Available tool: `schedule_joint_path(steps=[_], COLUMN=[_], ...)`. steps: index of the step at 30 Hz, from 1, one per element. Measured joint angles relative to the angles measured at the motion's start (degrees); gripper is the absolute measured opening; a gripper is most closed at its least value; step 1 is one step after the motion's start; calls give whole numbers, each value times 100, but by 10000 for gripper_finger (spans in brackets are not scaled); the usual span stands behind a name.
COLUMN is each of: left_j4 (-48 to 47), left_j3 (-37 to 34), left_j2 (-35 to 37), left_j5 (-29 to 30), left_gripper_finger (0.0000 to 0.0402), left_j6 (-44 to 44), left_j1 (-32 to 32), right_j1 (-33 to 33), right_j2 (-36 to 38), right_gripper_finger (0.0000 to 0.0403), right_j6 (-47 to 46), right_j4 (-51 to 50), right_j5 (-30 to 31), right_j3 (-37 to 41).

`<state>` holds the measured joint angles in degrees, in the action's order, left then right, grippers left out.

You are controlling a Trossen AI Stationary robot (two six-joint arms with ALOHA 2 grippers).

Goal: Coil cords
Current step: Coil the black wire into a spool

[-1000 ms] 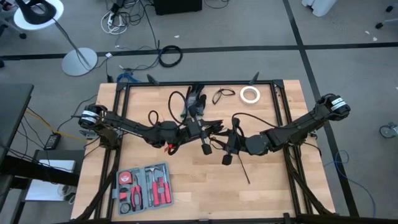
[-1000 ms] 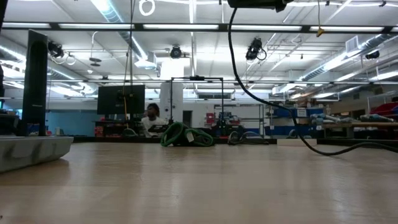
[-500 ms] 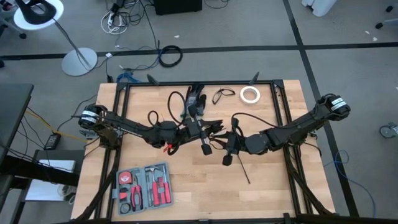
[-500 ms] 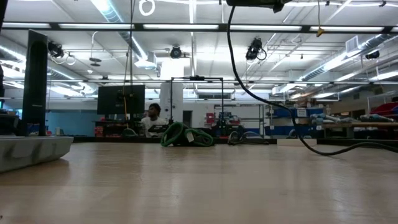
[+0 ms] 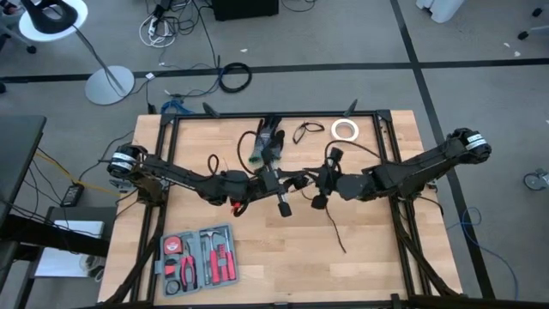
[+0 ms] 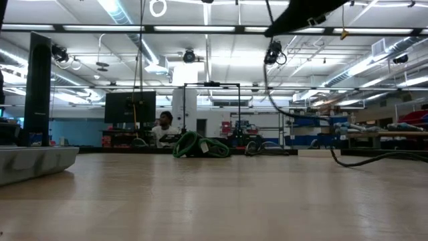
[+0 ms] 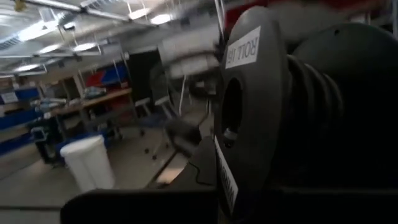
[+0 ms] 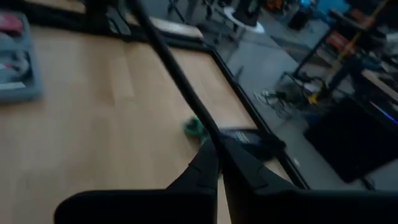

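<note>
Black ribbed cylindrical body [image 7: 311, 118] fills the near field, its flange labelled "ROLL"; dark bar [image 7: 143, 208] along the lower edge; white bin [image 7: 90, 163] stands on the floor beyond; ceiling lights overhead.

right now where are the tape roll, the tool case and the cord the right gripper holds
tape roll [image 5: 346, 130], high view, on its white ring
tool case [image 5: 199, 257], high view, on the middle of the open tray
cord [image 8: 177, 78], right wrist view, on the taut black strand above the fingers
</note>
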<state>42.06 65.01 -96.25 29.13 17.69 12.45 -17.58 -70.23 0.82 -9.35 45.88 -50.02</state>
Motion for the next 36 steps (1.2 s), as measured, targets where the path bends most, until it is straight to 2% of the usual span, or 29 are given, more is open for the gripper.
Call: schedule_joint_path(steps=[4,7,11,17,23,29,33,36], left_j4=[-659,-1026,-1323,-1373,-1545,-1741,-1703,-1589], left_j3=[2,12,15,15,20,24,24,19], left_j2=[2,21,22,24,24,24,24,24], left_j5=[141,425,967,1647,1875,2199,2241,2233], left_gripper_finger=[0,0,0,0,0,0,0,0], left_j6=[2,246,880,1717,2131,2607,2675,2377], left_j1=[-2,-1,0,-10,-39,-68,-70,-76], right_j1=[-191,-419,-742,-1010,-1121,-1123,-1101,-1006], right_j2=[432,651,771,757,754,747,747,747], right_gripper_finger=[6,7,7,8,8,8,8,9], right_j6=[-466,-530,-344,246,696,693,681,503], right_j4=[-888,-1048,-876,39,747,953,850,434], right_j5=[268,454,900,941,919,573,658,837], right_j3=[14,20,24,24,26,26,26,26])
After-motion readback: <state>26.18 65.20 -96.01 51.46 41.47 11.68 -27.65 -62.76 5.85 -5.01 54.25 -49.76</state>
